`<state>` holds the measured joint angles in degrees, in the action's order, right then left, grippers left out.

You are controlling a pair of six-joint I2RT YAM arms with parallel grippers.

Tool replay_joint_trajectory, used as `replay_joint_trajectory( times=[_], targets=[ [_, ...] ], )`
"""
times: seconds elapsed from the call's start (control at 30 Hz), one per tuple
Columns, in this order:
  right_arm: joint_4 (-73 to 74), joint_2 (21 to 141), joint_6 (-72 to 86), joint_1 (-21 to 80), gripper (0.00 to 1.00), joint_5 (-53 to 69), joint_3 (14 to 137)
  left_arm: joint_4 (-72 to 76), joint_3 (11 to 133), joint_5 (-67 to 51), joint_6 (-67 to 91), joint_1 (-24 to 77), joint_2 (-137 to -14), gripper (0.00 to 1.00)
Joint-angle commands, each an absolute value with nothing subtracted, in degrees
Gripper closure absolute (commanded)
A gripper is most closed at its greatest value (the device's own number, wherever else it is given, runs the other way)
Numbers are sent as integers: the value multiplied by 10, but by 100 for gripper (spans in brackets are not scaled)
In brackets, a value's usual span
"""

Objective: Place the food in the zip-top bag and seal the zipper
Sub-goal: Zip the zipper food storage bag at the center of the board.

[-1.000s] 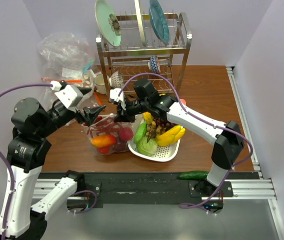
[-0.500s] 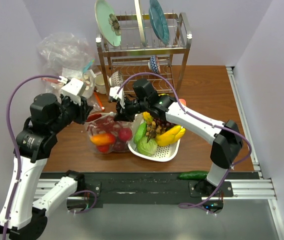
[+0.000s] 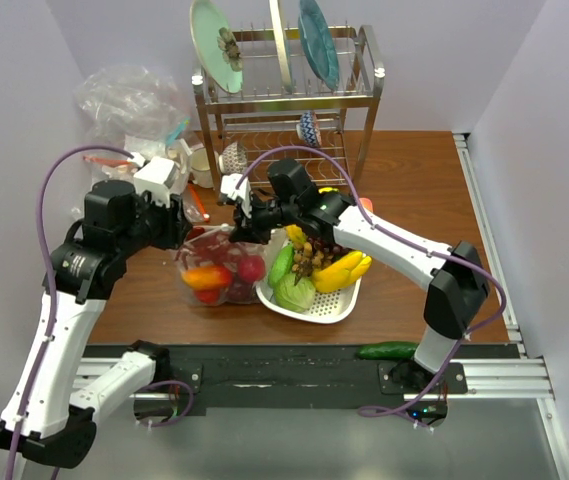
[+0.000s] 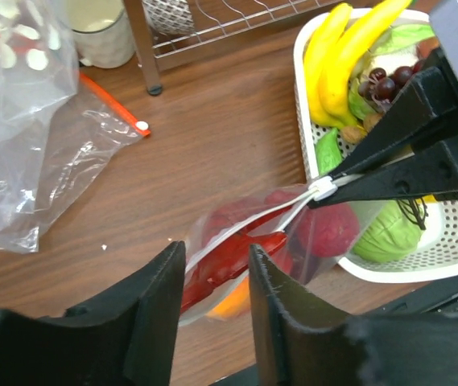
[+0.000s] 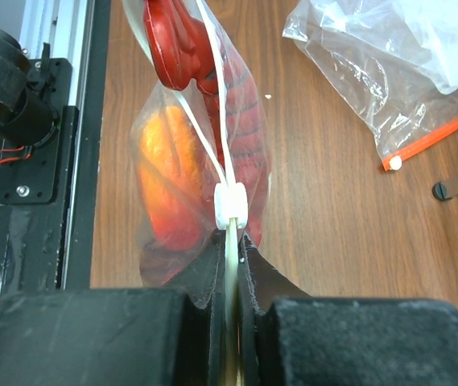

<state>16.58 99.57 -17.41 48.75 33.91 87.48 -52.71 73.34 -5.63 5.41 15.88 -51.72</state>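
Observation:
The clear zip-top bag [image 3: 219,272] lies on the brown table left of the white basket. It holds the food: a red lobster [image 4: 229,261], a dark red apple [image 4: 333,229] and an orange pepper [image 5: 168,173]. My right gripper [image 3: 245,222] is shut on the zipper strip [image 5: 212,129] at the bag's right end, just behind the white slider [image 5: 230,205]. The strip runs taut away from it. My left gripper [image 4: 215,257] is open, hovering over the bag's left end, its fingers [image 4: 160,297] on either side of the lobster and apart from the plastic.
A white basket [image 3: 336,308] with yellow bananas, green cabbage and grapes stands right of the bag. A metal dish rack [image 3: 284,100] with plates is at the back. A bulky clear bag with an orange strip [image 4: 43,161] and a cup [image 3: 202,165] are back left. A cucumber [image 3: 386,350] lies on the front rail.
My left arm has come down and turned its wrist, so the open gripper now points down over the bag's left end. The right gripper has kept its hold in place.

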Motion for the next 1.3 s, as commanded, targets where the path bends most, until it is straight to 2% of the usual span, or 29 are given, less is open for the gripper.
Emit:
replay_joint_trajectory(
  times=[0.0, 0.07, 0.2, 0.37, 0.53, 0.63, 0.77, 0.87, 0.97, 1.27],
  targets=[
    [131, 962, -174, 488, 100, 344, 875, -515, 706, -113, 44, 157, -527, 64],
    [130, 961, -174, 489, 100, 345, 875, -512, 692, -113, 43, 157, -531, 69],
    [125, 957, -172, 487, 100, 351, 876, -499, 672, -115, 41, 157, -542, 87],
    [120, 950, -165, 488, 100, 352, 882, -462, 618, -142, 47, 157, -541, 92],
    [115, 948, -146, 489, 100, 356, 887, -430, 578, -109, 58, 157, -538, 98],
    [129, 958, -145, 488, 100, 357, 902, -439, 609, -61, 62, 157, -530, 83],
    [125, 962, -141, 489, 100, 339, 903, -465, 685, -47, 61, 157, -508, 51],
    [134, 965, -154, 488, 100, 354, 903, -483, 729, -106, 53, 158, -491, 39],
    [130, 957, -170, 488, 100, 389, 890, -501, 728, -203, 24, 157, -491, 36],
    [177, 955, -213, 488, 100, 453, 906, -475, 695, -235, -60, 159, -489, 41]
  ],
)
